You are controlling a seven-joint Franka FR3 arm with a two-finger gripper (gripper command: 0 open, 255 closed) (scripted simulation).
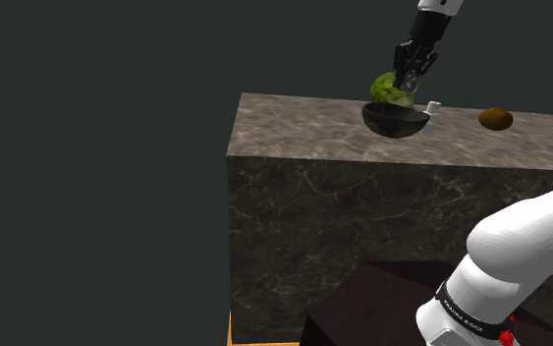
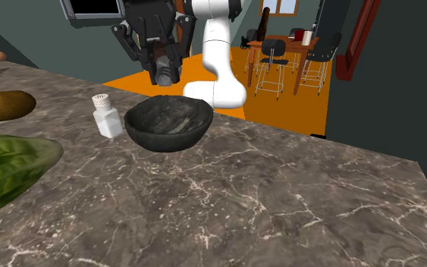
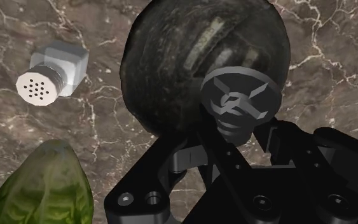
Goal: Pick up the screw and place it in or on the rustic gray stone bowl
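The all-black two-finger gripper (image 2: 164, 74) clasps a grey cross-head metal screw (image 3: 240, 100), head pointing up, just above the dark rough stone bowl (image 2: 166, 136).

The gripper (image 2: 164, 72) points down, clasping the screw (image 3: 238, 102).

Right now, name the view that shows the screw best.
Wrist view: the screw shows its cross-slotted head, above the bowl. The shoulder and second exterior views show it as a small grey bit in the gripper.
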